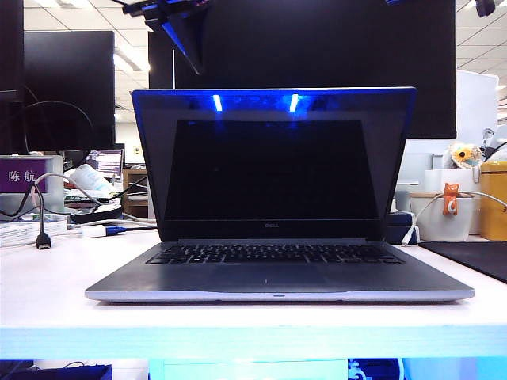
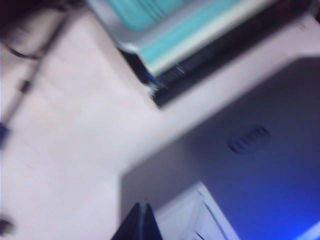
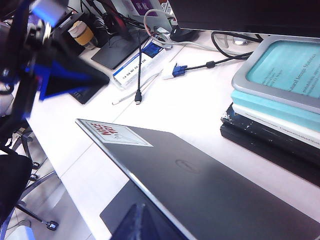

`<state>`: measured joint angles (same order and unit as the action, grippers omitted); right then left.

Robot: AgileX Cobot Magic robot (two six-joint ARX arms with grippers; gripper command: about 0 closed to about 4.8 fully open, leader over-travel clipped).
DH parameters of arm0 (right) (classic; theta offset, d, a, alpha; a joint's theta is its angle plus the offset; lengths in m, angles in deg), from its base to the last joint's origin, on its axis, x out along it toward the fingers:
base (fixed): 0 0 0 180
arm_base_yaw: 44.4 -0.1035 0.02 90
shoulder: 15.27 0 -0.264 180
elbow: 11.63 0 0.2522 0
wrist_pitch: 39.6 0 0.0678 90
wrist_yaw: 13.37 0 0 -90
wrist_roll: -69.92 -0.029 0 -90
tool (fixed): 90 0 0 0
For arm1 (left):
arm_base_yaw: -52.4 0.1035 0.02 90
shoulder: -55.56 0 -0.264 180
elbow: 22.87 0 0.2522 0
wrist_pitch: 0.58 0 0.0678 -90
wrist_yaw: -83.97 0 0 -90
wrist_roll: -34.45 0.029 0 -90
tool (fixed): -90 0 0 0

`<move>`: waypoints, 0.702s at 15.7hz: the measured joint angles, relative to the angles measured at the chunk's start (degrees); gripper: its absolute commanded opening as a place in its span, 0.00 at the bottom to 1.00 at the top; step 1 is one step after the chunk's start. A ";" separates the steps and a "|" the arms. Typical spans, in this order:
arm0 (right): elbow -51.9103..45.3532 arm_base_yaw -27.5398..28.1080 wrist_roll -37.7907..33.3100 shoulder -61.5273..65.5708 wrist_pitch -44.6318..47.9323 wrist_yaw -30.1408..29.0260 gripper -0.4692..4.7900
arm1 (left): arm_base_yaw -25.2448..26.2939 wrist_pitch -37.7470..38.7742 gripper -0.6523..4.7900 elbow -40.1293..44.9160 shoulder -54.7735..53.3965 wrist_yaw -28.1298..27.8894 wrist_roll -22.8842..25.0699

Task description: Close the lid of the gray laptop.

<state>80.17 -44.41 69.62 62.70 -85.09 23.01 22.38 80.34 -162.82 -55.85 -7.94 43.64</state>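
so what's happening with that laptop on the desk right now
A two-armed robot is set to close the silver-gray Dell laptop on the white table. Its thin silver-gray lid, with a white red-lettered corner sticker, stands open, tilted a little forward over the keyboard. Both grippers are above and behind the lid, looking down on its outer face. The left gripper shows at the exterior view's top edge; only dark tips of the right gripper show. Neither visibly touches the lid.

White tabletop [image 1: 47, 301] in an office — ceiling panel lights [image 1: 127, 59] far back. Large black monitor [image 1: 333, 47] behind; second dark screen [image 1: 67, 87] at left. Purple name plate [image 1: 22, 176], loose black cable [image 1: 41, 222], white cups [image 1: 444, 214] at right. Stacked books [image 3: 280, 95] — teal covers. Office chair base [image 3: 35, 200] on gray floor.
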 measured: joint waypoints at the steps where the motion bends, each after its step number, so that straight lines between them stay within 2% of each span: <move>1: 0.00 0.00 0.02 0.00 -0.04 0.02 0.09 | -0.07 1.25 0.11 0.02 -0.24 0.98 0.00; 11: 0.00 -0.02 3.91 0.02 -7.02 -0.13 0.09 | -0.04 6.49 0.11 0.37 -4.76 9.05 -0.98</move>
<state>80.17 -44.44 73.54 62.72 -92.10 22.87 22.34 86.83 -162.45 -60.62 1.11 42.65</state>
